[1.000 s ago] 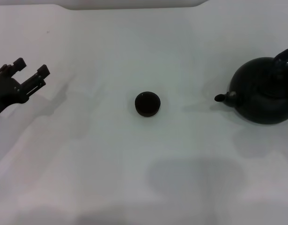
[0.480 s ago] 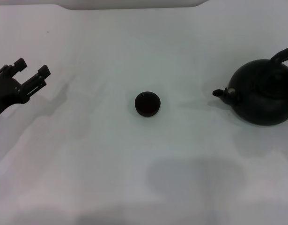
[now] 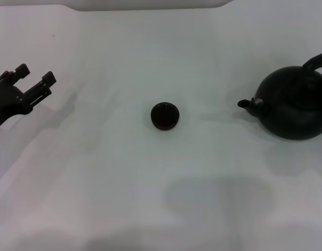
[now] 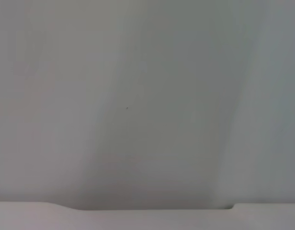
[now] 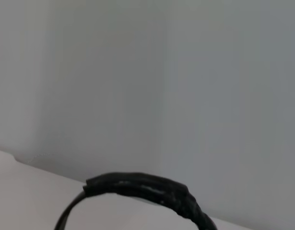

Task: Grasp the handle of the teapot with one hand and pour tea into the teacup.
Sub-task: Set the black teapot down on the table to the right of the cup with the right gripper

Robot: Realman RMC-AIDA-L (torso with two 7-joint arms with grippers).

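Right gripper is out of the head view, so its grip cannot be told; its wrist camera shows the handle (image 5: 152, 188) close by. Left gripper (image 3: 34, 78) idles spread wide, far left. With the teapot (image 3: 294, 102) at far right and the teacup (image 3: 165, 115) mid-table, well apart, carry the pot level and tip slowly.

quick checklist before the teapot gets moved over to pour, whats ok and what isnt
1. Small round black teacup upright at table centre: ok.
2. Round matte black teapot upright, spout facing the teacup: ok.
3. Spout over the teacup: not ok, a wide gap of white table lies between.
4. Arched black handle gripped by the right gripper: cannot tell, no fingers visible.
5. Left gripper away from the path, open at the table's left: ok.
6. Tea level: cannot tell.
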